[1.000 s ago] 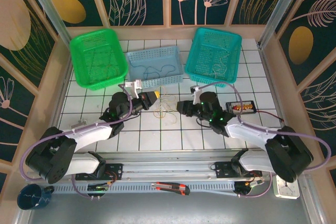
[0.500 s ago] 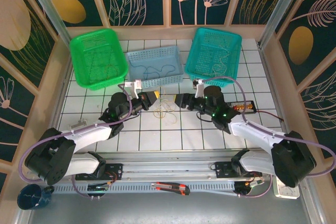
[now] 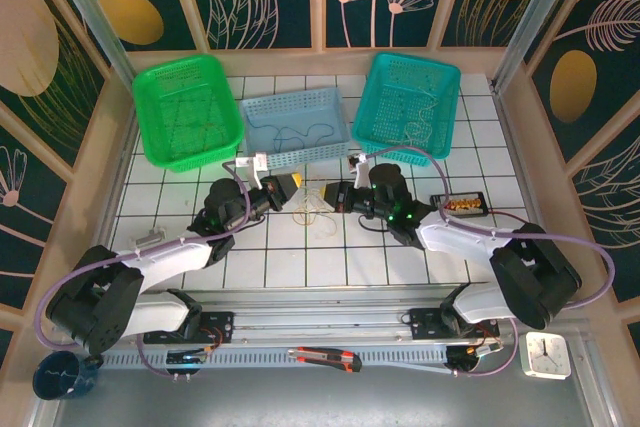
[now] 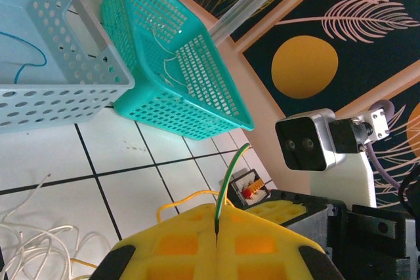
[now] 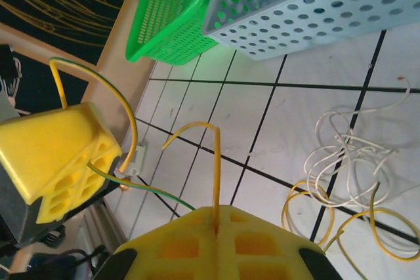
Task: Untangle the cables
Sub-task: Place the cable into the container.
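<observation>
Both my left gripper (image 4: 216, 235) and right gripper (image 5: 216, 220) are clamped shut, the left pinching a green-and-yellow cable (image 4: 226, 178), the right a yellow cable (image 5: 216, 168), facing each other just above the loose knot of cables (image 3: 315, 209) on the white tiled table (image 3: 300, 257).

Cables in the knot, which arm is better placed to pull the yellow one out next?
Right, probably. The right end effector is shut on a yellow cable with the knot close beside it. The left end effector pinches a green-yellow wire.
</observation>
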You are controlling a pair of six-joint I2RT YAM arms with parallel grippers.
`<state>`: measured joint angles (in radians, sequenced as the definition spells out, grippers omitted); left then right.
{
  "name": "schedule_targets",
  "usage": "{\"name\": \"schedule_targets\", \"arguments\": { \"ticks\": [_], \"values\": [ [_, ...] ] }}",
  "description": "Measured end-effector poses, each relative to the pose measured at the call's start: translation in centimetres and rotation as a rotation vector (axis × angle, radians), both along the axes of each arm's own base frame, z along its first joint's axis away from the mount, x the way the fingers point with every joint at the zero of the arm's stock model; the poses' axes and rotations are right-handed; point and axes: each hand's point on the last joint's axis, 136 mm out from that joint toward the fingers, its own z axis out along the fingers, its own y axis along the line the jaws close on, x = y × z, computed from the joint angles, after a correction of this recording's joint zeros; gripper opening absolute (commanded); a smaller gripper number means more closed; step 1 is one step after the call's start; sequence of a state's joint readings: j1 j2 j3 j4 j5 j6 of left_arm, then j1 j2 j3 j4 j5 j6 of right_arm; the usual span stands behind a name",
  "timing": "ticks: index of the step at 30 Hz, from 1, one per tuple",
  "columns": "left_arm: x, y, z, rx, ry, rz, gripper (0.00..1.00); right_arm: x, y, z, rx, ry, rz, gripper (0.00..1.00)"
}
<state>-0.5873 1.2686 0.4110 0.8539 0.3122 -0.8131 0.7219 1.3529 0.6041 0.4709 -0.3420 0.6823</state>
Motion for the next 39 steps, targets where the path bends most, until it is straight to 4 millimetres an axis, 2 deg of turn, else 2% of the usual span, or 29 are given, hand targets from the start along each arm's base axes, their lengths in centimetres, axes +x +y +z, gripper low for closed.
{"name": "schedule_targets", "arguments": {
  "ticks": [3, 6, 18, 21, 26, 27, 34, 36, 39],
  "values": [
    [0.0, 0.1, 0.3, -0.012, -0.012, 0.003, 0.19, 0.0, 0.0, 0.1, 0.004, -0.004, 0.000, 0.00],
    [0.1, 0.0, 0.3, -0.024, -0.011, 0.002, 0.28, 0.0, 0.0, 0.1, 0.004, -0.003, 0.000, 0.00],
    [0.5, -0.4, -1.1, -0.016, 0.021, -0.003, 0.36, -0.1, 0.0, 0.6, 0.003, -0.027, 0.008, 0.00],
    [0.5, -0.5, -1.2, -0.016, 0.023, -0.002, 0.28, -0.3, 0.1, 0.6, 0.002, -0.031, 0.014, 0.00],
    [0.8, -0.5, -0.9, -0.018, 0.016, 0.004, 0.03, -0.4, 0.2, 0.6, 0.000, -0.031, 0.018, 0.00],
    [0.8, -0.4, -0.9, -0.017, 0.011, 0.007, 0.00, -0.5, 0.2, 0.7, -0.001, -0.032, 0.019, 0.00],
    [1.1, 0.1, 0.6, -0.035, -0.026, 0.046, 0.00, -0.6, -0.2, 1.3, 0.010, -0.053, 0.003, 0.01],
    [0.9, 0.2, 1.3, -0.047, -0.043, 0.045, 0.00, -0.5, -0.2, 1.8, 0.030, -0.062, -0.006, 0.08],
    [0.8, 0.3, 2.3, -0.067, -0.071, 0.045, 0.00, 0.0, -0.2, 2.7, 0.065, -0.071, -0.030, 0.14]
  ]
}}
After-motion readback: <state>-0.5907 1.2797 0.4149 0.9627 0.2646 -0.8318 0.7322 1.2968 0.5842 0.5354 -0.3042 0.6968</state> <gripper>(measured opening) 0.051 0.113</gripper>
